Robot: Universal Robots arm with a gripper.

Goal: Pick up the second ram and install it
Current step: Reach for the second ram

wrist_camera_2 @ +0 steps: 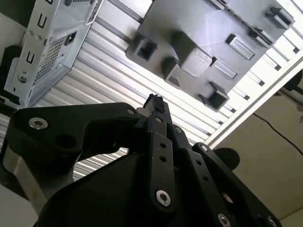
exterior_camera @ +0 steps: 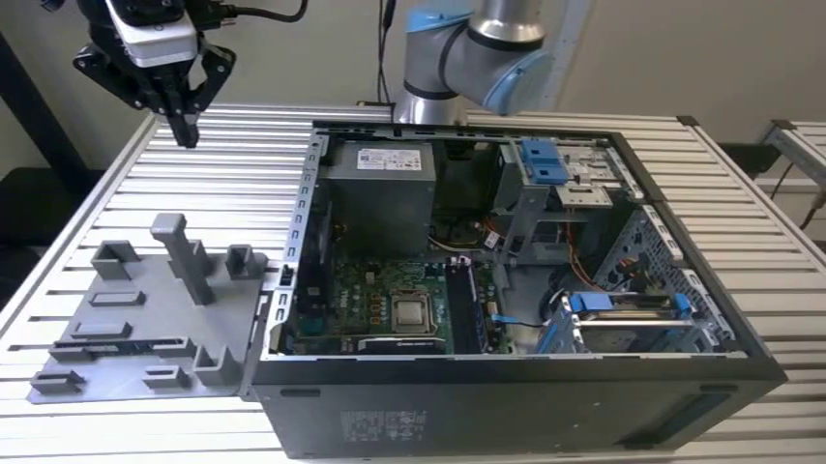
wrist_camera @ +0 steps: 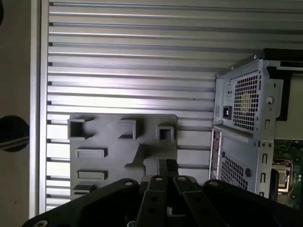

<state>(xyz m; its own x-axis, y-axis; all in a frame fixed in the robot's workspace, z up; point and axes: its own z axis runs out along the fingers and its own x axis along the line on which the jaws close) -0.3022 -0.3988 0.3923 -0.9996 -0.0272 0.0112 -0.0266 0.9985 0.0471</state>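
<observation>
Exterior view first: the gripper (exterior_camera: 185,133) hangs at eleven o'clock, fingers pinched together on nothing, well apart from the holder tray (exterior_camera: 155,324) at eight o'clock. A dark strip in the tray's near slot looks like the second ram (exterior_camera: 93,345), though we can't be sure. For a clean pick we'd part the fingers, square them to the stick's flat faces and keep clear of the T-shaped post (exterior_camera: 188,261). In the second wrist view the tips are closed, with the tray beyond them. The first wrist view shows the same, with the computer case (wrist_camera: 241,109) beside the tray. We count one gripper, one tray, one post, one case and one likely ram.
</observation>
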